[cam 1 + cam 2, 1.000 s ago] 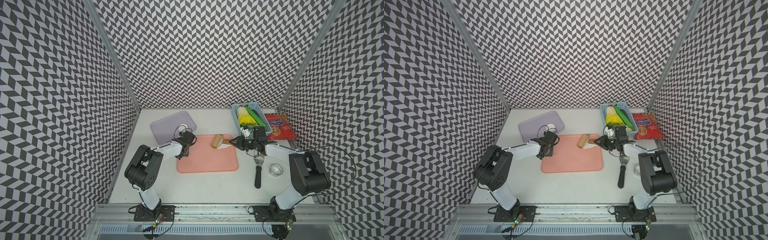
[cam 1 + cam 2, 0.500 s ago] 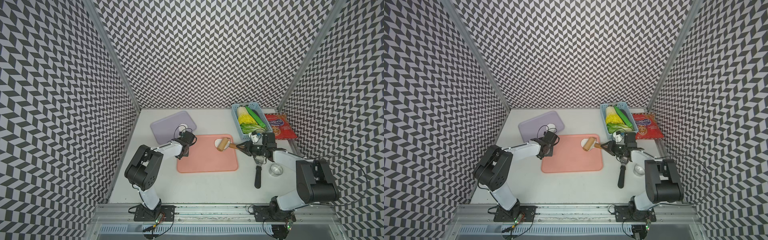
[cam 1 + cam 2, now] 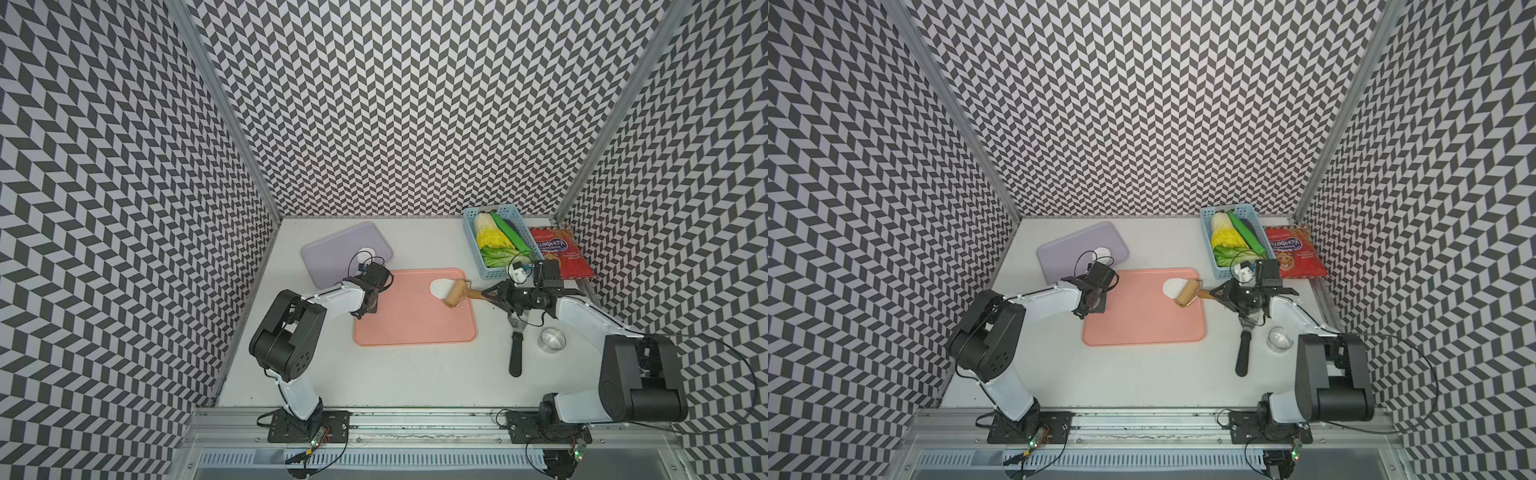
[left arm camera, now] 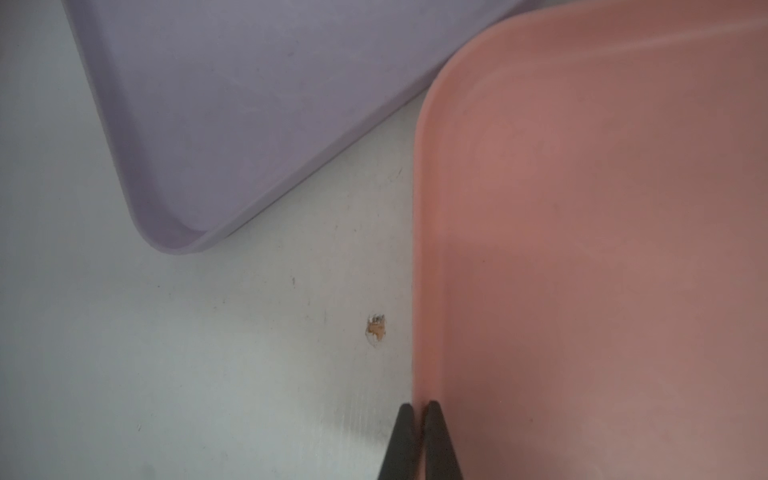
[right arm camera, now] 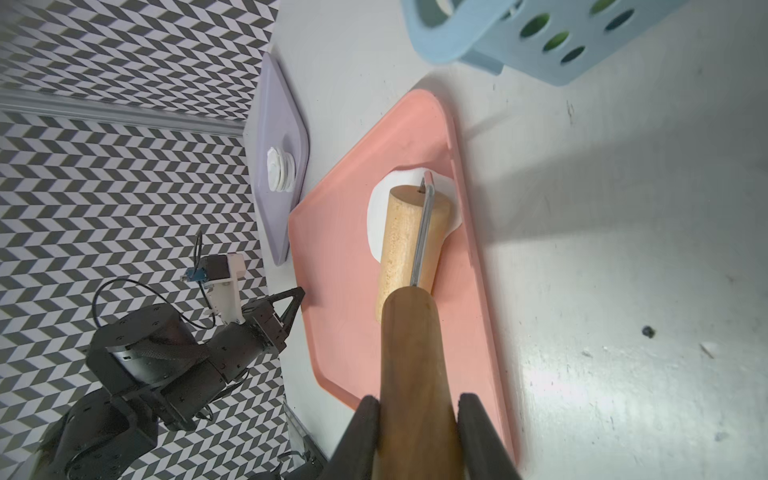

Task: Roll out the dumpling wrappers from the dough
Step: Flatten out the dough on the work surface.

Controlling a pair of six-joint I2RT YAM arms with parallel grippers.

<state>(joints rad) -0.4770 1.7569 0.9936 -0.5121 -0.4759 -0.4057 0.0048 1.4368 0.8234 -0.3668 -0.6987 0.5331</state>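
Entry: wooden pastry roller [image 3: 456, 293] with brown handle, clamped in my right gripper [image 3: 495, 296].
In a top view, the flat white dough [image 3: 438, 286] lies under and beyond the barrel, towards my left arm, on the salmon-pink plastic tray [image 3: 415, 328]. Left wrist: left gripper [image 4: 419, 405] pinched on the tray rim. Right wrist: barrel looks in line with handle, dough ahead.

left arm [image 3: 332, 297]: white shells, black round joints | right arm [image 3: 582, 316]: same white and black | fingers [image 5: 361, 436]: black, tapering to narrow tips | wrist camera block [image 5: 226, 286]: white, with thin black looped cable [image 5: 198, 249] | base plates [image 3: 291, 428]: black, screwed down, small lit circuit boards
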